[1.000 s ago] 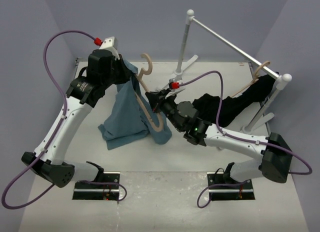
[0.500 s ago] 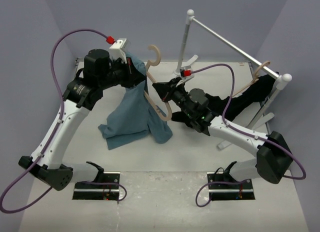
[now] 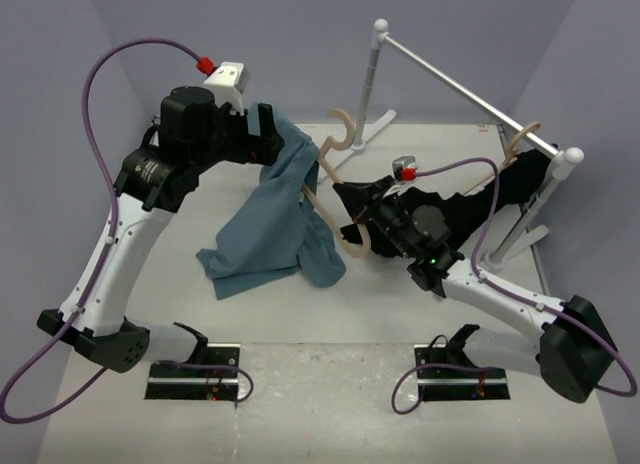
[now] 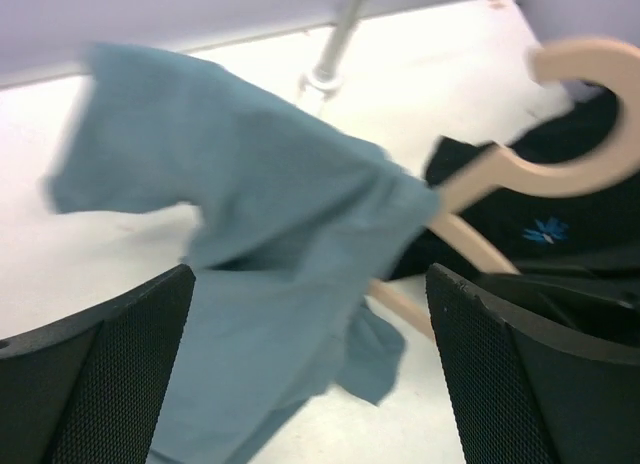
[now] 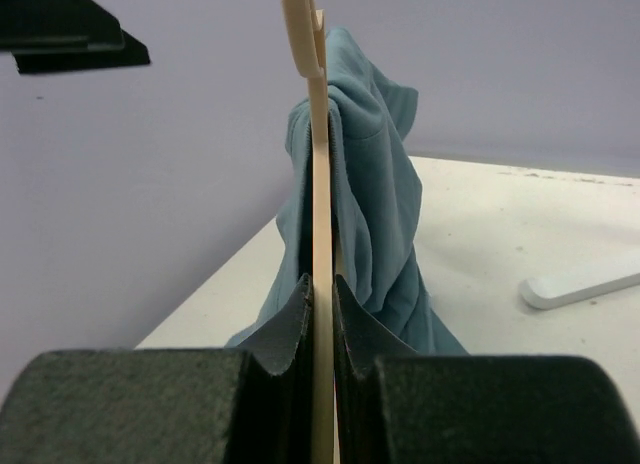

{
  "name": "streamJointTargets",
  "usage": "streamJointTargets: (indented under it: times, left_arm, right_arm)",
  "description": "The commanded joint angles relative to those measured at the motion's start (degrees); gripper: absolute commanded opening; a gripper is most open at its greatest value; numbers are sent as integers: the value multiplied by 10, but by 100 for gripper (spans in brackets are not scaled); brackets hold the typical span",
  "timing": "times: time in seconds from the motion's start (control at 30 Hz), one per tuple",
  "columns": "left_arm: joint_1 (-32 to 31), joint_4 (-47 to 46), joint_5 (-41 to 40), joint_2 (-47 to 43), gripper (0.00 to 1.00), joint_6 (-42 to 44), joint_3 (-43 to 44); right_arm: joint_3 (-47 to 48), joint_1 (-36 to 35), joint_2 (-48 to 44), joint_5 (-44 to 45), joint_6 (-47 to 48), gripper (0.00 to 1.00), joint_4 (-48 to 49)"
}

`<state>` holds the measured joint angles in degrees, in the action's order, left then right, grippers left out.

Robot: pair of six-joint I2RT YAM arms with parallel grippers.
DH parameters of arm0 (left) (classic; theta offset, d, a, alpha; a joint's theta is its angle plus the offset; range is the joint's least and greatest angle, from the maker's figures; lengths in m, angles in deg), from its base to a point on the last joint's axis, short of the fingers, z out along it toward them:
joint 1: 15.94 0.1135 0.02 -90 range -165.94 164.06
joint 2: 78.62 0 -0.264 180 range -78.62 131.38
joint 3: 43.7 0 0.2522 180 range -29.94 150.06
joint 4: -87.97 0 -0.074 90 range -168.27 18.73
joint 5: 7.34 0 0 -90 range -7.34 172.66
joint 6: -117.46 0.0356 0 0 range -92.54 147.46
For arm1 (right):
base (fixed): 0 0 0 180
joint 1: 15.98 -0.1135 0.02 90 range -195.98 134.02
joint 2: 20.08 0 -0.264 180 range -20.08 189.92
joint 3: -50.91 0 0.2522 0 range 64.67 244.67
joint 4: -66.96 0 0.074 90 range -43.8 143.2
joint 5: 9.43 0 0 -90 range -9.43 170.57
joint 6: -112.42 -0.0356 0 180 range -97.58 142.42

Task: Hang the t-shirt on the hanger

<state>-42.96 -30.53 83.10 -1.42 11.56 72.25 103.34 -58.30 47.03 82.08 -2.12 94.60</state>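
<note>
Hanger: the hanger (image 4: 545, 169) is off the table, hook end farthest from the arm bases. Your right arm carries it.
Hanger axis: seen from the top, it runs from the hook back toward the bases, slightly slanted. In the right wrist view it stands edge-on, straight up out of the jaws.
Right gripper: the right gripper (image 5: 322, 294) is clamped on the hanger's thin frame, partway along its right side.
T-shirt: the blue t-shirt (image 3: 275, 214) is draped over the hanger's left side and bunched just under the hook. Its lower part trails onto the table (image 3: 330, 324) to the hanger's left.
Left gripper: the left gripper (image 3: 268, 136) is just left of the hanger's hook end, close to the shirt's top fold. Its jaws are wide apart and hold nothing.
Key relation: the bunched cloth lies straight ahead of your left fingers, between them and the hook. The left arm is the nearer one.
Left arm pose: raised high, with the wrist aimed across at the hanger.
Judgement: the hanger's end nearest the bases looks bare, so the shirt is probably only partly on.
</note>
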Motion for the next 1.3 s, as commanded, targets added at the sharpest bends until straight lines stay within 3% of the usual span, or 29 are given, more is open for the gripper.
streamJointTargets:
  times: [0.0, 0.1, 0.23, 0.37, 0.6, 0.7, 0.8, 0.87, 1.03, 1.27]
  left_arm:
    - [2, -47, -27, -21, 100, 109, 26]
    - [2, -145, 180, -62, 100, 269, -60]
    - [2, -271, 301, -114, 100, 411, -144]
    - [1, -276, 463, -95, 100, 549, -137]
    - [1, -203, 585, -35, 100, 595, -65]
    - [1, -91, 630, -3, 100, 617, -11]
    - [0, 23, 632, 31, 98, 639, 32]
    - [0, 87, 614, 34, 90, 635, 36]
    - [-6, 91, 588, 25, 94, 622, 2]
    - [-45, 83, 479, 67, 95, 565, 13]
  right_arm:
    - [-70, 19, -100, -12, 63, 0, 95]
    - [-122, 35, -160, -38, 91, 0, 91]
    - [-169, 73, -262, -103, 99, 0, 42]
    - [-149, 98, -311, -166, 98, 0, -73]
    - [-114, 109, -343, -236, 142, 0, -142]
    - [-96, 110, -345, -251, 156, 0, -163]
    - [-79, 111, -342, -261, 170, 0, -184]
    - [-63, 113, -338, -266, 178, 0, -203]
    - [-40, 114, -327, -308, 199, 0, -233]
    - [12, 115, -308, -359, 235, 0, -298]
